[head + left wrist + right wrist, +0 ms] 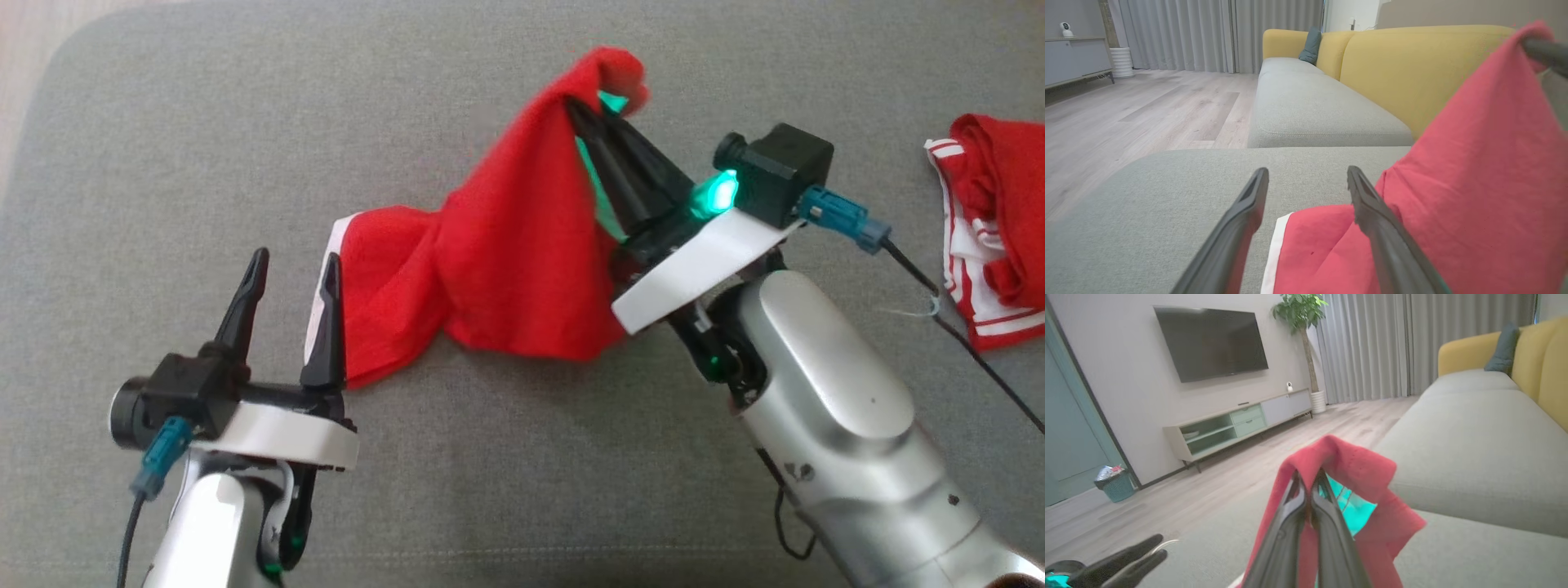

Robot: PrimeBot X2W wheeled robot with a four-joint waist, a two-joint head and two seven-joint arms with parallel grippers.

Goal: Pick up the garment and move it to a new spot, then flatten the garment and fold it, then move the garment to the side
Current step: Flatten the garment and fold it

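Note:
The red garment [506, 261] with a white trim hangs in a peak off the grey cushion [522, 474], its lower part still resting on the fabric. My right gripper [581, 110] is shut on the garment's top fold and holds it up; in the right wrist view the cloth [1347, 461] drapes over the closed fingers of that gripper [1308, 475]. My left gripper [295, 261] stands open just left of the garment's white-edged end, its right finger touching or nearly touching the cloth. In the left wrist view the garment [1474, 171] lies beside and partly between the gripper's [1307, 171] fingers.
A second red and white striped garment [992, 237] lies crumpled at the cushion's right edge. A dark cable [939, 294] trails from the right wrist. The yellow sofa back [1404, 73] rises behind; wooden floor [1147, 110] lies off the cushion's left side.

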